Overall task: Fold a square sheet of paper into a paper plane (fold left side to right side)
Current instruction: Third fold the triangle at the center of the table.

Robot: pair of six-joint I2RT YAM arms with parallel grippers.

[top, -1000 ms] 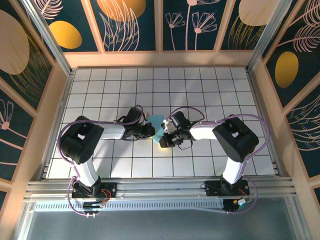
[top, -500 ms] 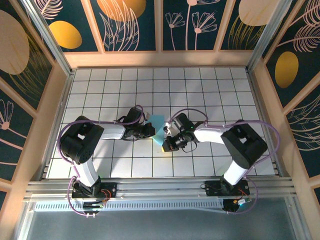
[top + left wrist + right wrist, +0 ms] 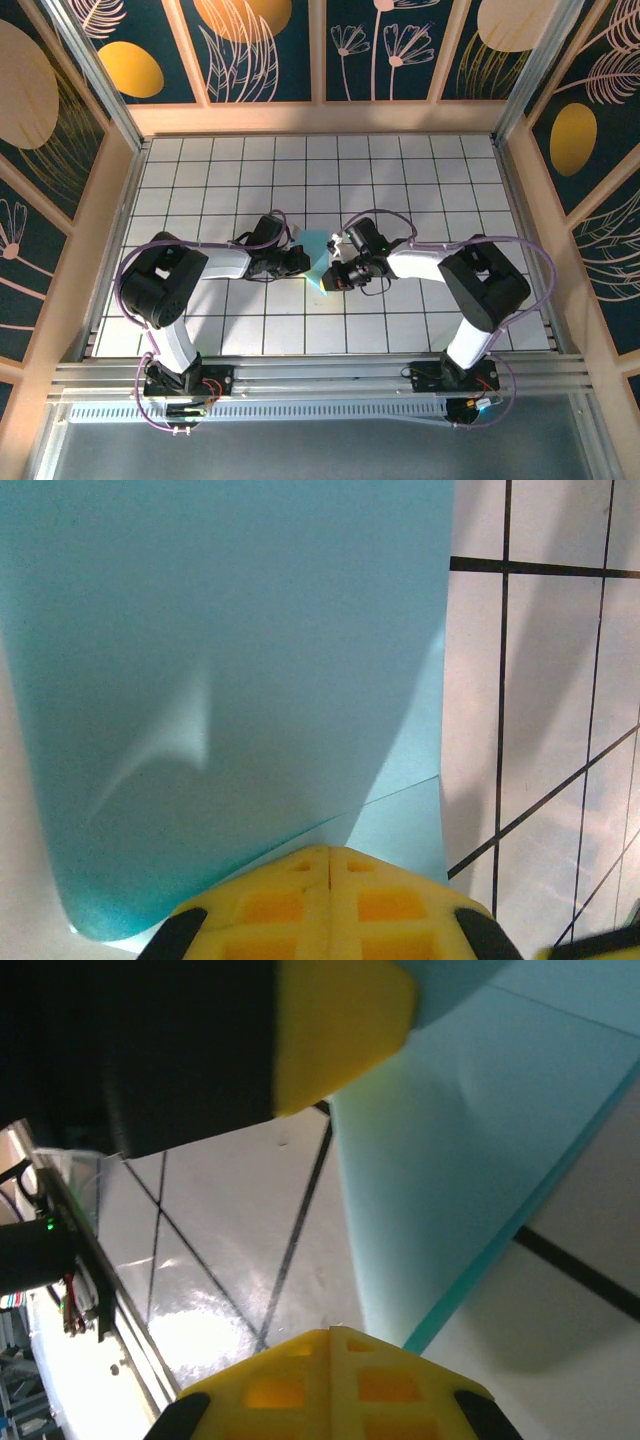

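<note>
We had left gripper (image 3: 330, 852) and right gripper (image 3: 330, 1332) closed, tips at thin light-blue paper sheet (image 3: 230, 660) (pinning fold, probably).

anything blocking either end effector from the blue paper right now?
Nothing visible. The left end effector is shut with its tips right against the square sheet of paper. The right end effector is shut too, right beside the sheet's edge. No other object lies between either one and the sheet.
</note>
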